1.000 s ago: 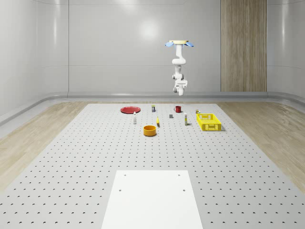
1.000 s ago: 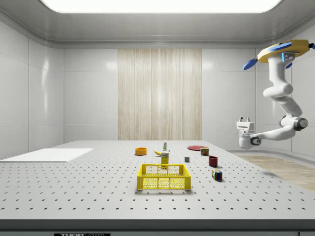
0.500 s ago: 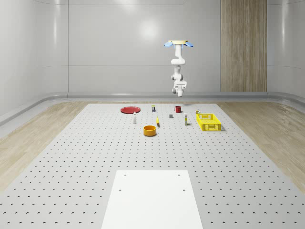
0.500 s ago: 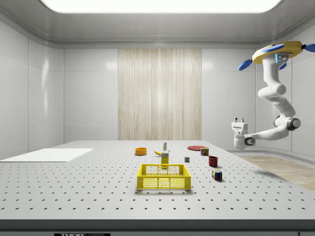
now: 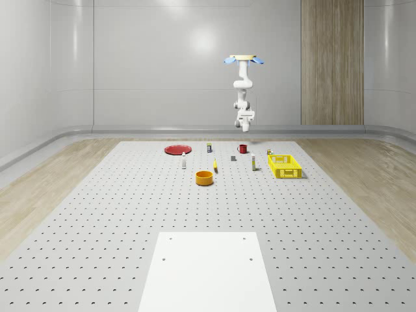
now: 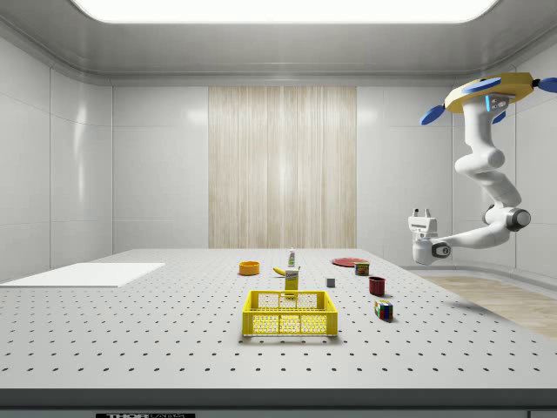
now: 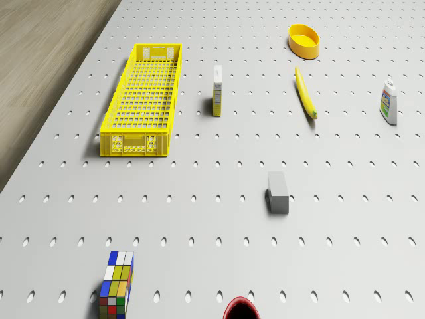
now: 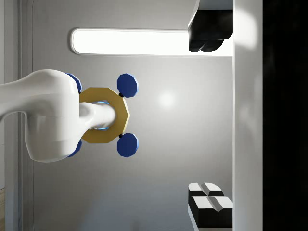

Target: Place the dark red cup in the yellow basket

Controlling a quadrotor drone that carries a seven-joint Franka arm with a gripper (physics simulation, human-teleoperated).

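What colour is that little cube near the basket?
The cube is multicoloured, a patchwork of squares, best in the drone view.

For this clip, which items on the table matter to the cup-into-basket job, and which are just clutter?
Job items:
dark red cup
yellow basket

Clutter:
Rubik's cube
grey block
banana
small carton
white bottle
orange bowl
red plate
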